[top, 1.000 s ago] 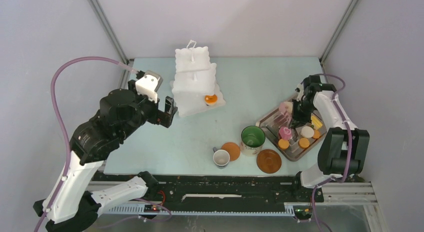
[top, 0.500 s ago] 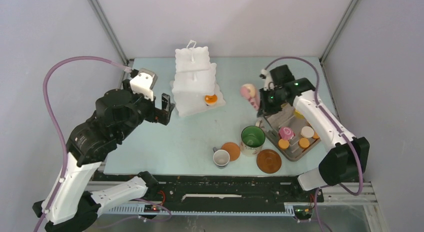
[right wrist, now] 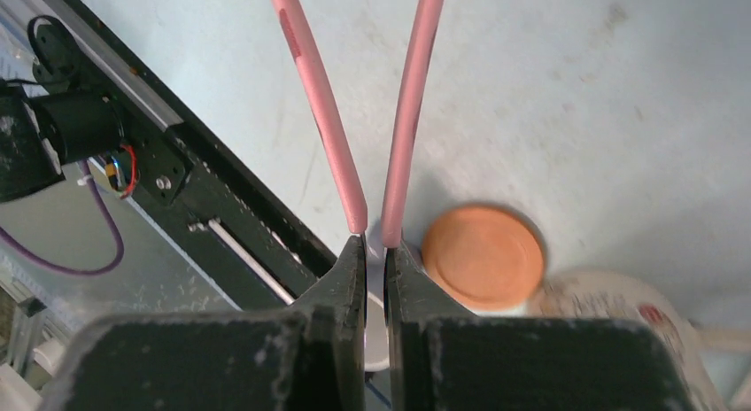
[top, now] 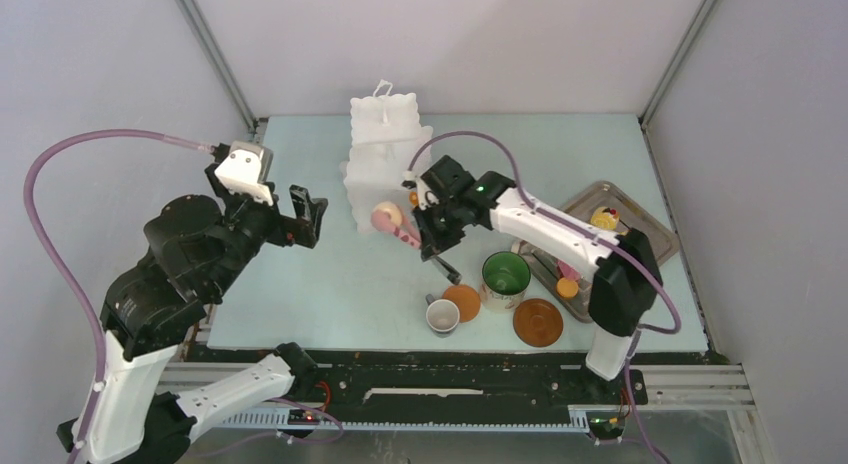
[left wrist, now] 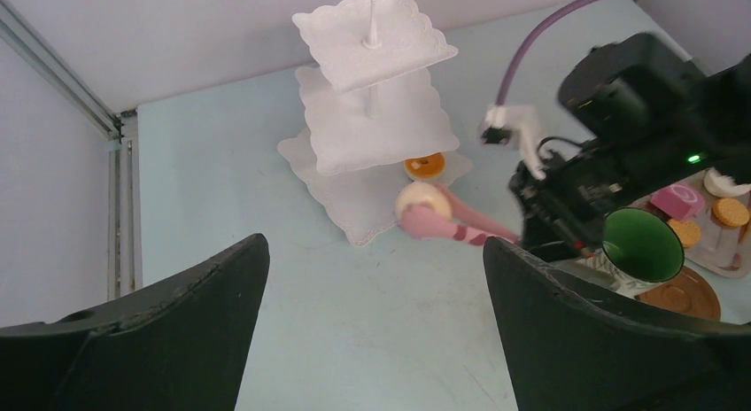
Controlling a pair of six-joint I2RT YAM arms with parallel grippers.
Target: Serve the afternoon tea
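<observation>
My right gripper (top: pixel 432 234) (right wrist: pixel 375 244) is shut on the thin pink tongs (top: pixel 405 234) (right wrist: pixel 409 110). The tong tips pinch a white doughnut (top: pixel 387 216) (left wrist: pixel 416 199) just in front of the bottom tier of the white three-tier stand (top: pixel 384 154) (left wrist: pixel 372 101). An orange round (left wrist: pixel 425 166) lies on that bottom tier. My left gripper (top: pixel 308 214) (left wrist: pixel 374 252) hovers open and empty to the left of the stand. The green-lined mug (top: pixel 505 274), the white cup (top: pixel 442 316) and the brown saucer (top: pixel 538 322) stand near the front edge.
The grey metal tray (top: pixel 640 224) at the right holds a pink cake (left wrist: pixel 677 200), orange rounds (left wrist: pixel 731 212) and a yellow pastry (top: pixel 603 220). An orange-brown disc (top: pixel 462 302) (right wrist: pixel 483 256) lies between cup and mug. Walls close in at the back corners.
My right arm has swung from the tray leftwards across the table to the stand, with the doughnut in the tongs. My left gripper has drawn back a little to the left.
</observation>
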